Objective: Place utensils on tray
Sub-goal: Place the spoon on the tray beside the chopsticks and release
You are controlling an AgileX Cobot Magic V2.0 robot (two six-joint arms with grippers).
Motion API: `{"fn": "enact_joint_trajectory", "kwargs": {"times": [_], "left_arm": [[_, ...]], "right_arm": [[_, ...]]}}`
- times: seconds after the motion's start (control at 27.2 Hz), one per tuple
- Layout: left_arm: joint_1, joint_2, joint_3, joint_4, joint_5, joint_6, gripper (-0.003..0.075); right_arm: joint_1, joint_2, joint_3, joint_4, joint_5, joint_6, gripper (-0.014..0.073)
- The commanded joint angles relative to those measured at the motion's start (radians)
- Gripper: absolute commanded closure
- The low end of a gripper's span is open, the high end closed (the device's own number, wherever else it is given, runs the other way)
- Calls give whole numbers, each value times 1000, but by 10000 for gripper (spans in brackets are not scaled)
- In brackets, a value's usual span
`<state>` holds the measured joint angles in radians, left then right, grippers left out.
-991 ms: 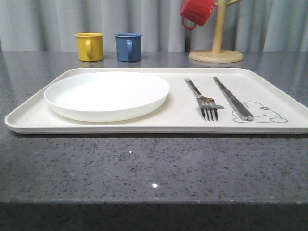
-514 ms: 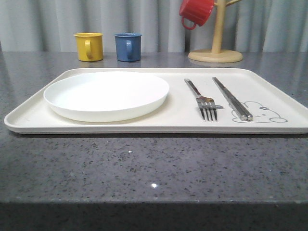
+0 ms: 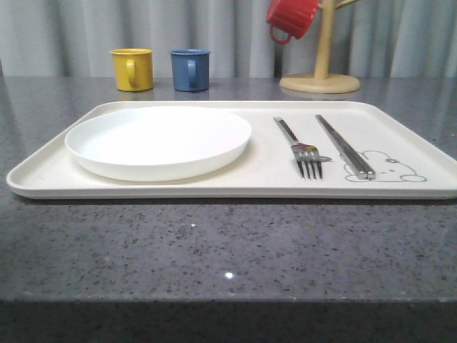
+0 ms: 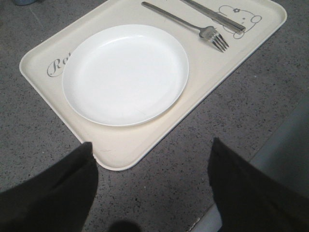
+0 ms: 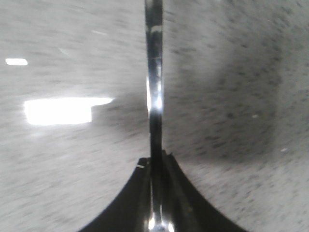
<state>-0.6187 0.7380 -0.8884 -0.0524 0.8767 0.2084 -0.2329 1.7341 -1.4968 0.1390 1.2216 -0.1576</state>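
Tray (image 3: 214,182): holds white plate (image 3: 158,139) at 9 o'clock, fork (image 3: 300,148) and chopsticks (image 3: 344,145) at 3 o'clock.
Right gripper (image 5: 155,193): clamped on thin metal handle (image 5: 154,87), likely the spoon, above the grey counter.
Left gripper (image 4: 149,188): spread wide, empty.
Risk: thin, slick handle could pivot or slip in transit; release atop the fork would clatter.

Right gripper (image 5: 155,217) closed on a slim, shiny metal utensil handle (image 5: 154,87), which extends straight out from between the dark fingers (image 5: 130,198). Speckled grey bench (image 5: 241,96) beneath, blurred, carrying bright light reflections.
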Motion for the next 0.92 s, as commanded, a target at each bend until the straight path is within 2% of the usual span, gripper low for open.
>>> {"fn": "enact_joint_trajectory", "kwargs": {"times": [0.0, 0.22, 0.37, 0.48, 0.66, 0.88], "left_arm": [[0, -3, -23, -7, -69, -9, 250], [0, -3, -23, -7, -69, -9, 251], [0, -3, -23, -7, -69, -9, 251], [0, -3, -23, -7, -69, -9, 251], [0, -3, -23, -7, -69, -9, 251], [0, -3, -23, -7, -69, -9, 251]], "right_arm": [[54, -98, -32, 51, 92, -9, 609], [245, -138, -25, 113, 122, 16, 609], [324, -112, -25, 119, 77, 119, 608], [344, -77, -23, 160, 61, 168, 608], [346, -5, -15, 279, 48, 170, 608], [346, 40, -15, 255, 20, 223, 608]]}}
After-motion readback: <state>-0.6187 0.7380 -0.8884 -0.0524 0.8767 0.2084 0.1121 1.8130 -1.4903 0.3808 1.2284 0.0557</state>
